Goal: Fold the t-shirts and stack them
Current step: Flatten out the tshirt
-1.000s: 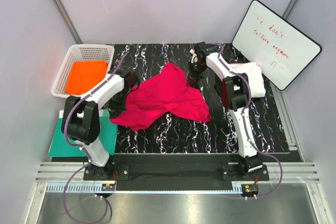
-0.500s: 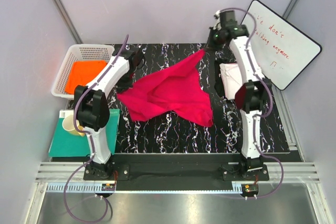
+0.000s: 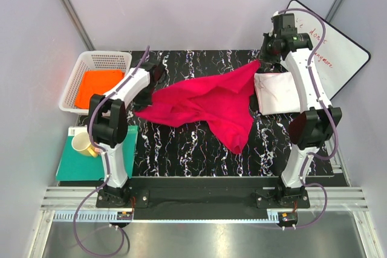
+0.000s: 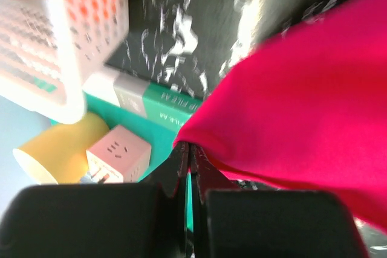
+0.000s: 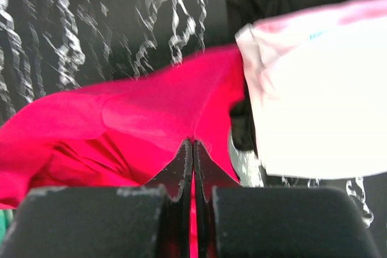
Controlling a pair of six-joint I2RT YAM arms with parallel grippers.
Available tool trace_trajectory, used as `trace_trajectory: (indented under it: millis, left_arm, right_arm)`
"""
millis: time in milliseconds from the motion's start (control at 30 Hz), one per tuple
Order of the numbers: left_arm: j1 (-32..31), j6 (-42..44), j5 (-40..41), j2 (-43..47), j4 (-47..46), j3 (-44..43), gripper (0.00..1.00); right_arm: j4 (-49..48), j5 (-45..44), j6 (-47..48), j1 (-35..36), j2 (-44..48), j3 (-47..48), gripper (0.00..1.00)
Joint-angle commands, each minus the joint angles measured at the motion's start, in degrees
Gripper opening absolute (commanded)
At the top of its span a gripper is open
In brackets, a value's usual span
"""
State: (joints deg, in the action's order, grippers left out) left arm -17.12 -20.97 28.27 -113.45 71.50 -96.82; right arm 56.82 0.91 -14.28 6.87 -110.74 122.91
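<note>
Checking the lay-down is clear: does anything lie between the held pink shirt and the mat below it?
A folded white t-shirt shows on the black mat beside the crimson t-shirt; under the cloth is hidden. The folded white t-shirt lies right beside the right gripper, so that corner could land on it.

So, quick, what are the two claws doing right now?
Left gripper: shut on a corner of the crimson-pink t-shirt.
Right gripper: shut on that t-shirt's opposite end.
</note>
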Motion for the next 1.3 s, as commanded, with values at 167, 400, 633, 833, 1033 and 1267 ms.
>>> trace_trajectory:
  millis: [167, 400, 633, 833, 1033, 1267]
  left_arm:
    - [4.11, -4.87, 13.55, -4.76, 2.23, -4.85, 0.10]
    - [4.29, 1.62, 18.56, -11.43, 2.23, -30.66, 0.16]
    - [6.93, 4.28, 14.28, -16.54, 1.44, -35.64, 0.58]
    - [3.77, 8.05, -6.10, -6.19, -8.29, -20.29, 0.99]
    - [-0.45, 6.91, -19.74, 1.73, -11.91, -7.61, 0.98]
    - [-5.72, 8.31, -21.94, 5.79, -15.60, -0.84, 0.94]
  right_arm:
    - [-4.78, 1.72, -1.27, 0.25, 5.35, -11.02, 0.00]
    - [-5.23, 1.29, -0.84, 0.25, 5.18, -11.21, 0.00]
    - [-5.05, -2.23, 0.40, -0.19, 3.26, 0.37, 0.00]
    - [-2.06, -1.17, 0.66, -0.28, 0.35, 6.11, 0.00]
    - [-2.06, 0.31, 0.40, -0.19, -0.35, 3.65, 0.00]
    - [-2.06, 3.13, -0.75, -0.28, -1.94, 2.95, 0.00]
